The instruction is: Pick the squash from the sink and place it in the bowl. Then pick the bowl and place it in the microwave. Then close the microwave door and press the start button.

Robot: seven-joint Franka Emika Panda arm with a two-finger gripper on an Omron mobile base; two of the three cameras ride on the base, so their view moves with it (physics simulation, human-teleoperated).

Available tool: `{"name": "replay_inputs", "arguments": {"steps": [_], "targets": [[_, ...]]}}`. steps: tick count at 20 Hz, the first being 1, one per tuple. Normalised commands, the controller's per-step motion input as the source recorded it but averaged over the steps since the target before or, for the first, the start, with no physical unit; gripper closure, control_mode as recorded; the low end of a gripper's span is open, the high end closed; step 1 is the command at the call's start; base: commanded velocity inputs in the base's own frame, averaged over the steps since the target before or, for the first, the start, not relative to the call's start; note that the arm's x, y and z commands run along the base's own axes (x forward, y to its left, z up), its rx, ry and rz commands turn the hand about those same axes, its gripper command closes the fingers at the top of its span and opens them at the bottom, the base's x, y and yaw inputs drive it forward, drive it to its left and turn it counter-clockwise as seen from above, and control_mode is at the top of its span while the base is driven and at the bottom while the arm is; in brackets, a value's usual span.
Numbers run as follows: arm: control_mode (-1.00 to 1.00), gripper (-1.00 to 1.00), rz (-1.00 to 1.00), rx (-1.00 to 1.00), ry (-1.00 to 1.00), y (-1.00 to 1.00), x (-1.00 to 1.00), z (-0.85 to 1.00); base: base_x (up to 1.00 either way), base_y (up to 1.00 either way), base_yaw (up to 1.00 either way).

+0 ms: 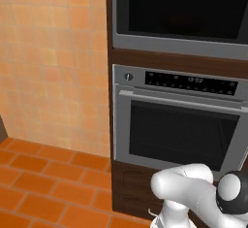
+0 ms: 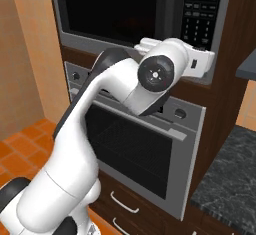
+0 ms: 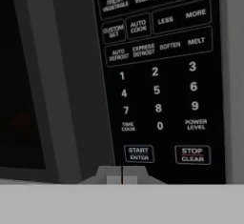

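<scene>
Here the task stands at its last step: the microwave door (image 2: pixel 112 11) lies flush against the microwave (image 2: pixel 140 21) in the upper half of the right base view, so what remains — as far as the pictures show — is pressing start. Squash and bowl are judged to be inside; the dark glass hides them. In the hand view the keypad (image 3: pixel 159 75) fills the upper right, with the START/ENTER button (image 3: pixel 138 153) at lower centre and the STOP/CLEAR button (image 3: pixel 192 154) to its right. The gripper (image 3: pixel 122 176) sits at the bottom centre, just below the start button, its fingertips drawn together with only a thin seam between them, holding nothing; whether they touch the panel cannot be told. The steel oven (image 1: pixel 179 125) occupies the right of the left base view, beneath the microwave.
</scene>
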Motion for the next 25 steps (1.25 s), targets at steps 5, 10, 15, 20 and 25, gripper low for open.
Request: {"name": "replay_inputs", "arguments": {"steps": [5,10,15,20,25], "targets": [[-1.0,1.0,0.0,0.0,0.0,-0.12,0.37,0.0,0.0,0.0,0.0],[-1.0,1.0,0.03,0.0,0.0,-0.32,0.36,-0.02,0.0,0.0,0.0],[-1.0,1.0,0.04,0.0,0.0,-0.3,0.55,-0.23,0.0,0.0,0.0],[-1.0,1.0,0.01,0.01,-0.12,0.36,-0.38,-0.03,0.0,0.0,0.0],[-1.0,1.0,0.0,0.0,-0.13,0.71,-0.64,0.07,0.0,0.0,0.0]]}}
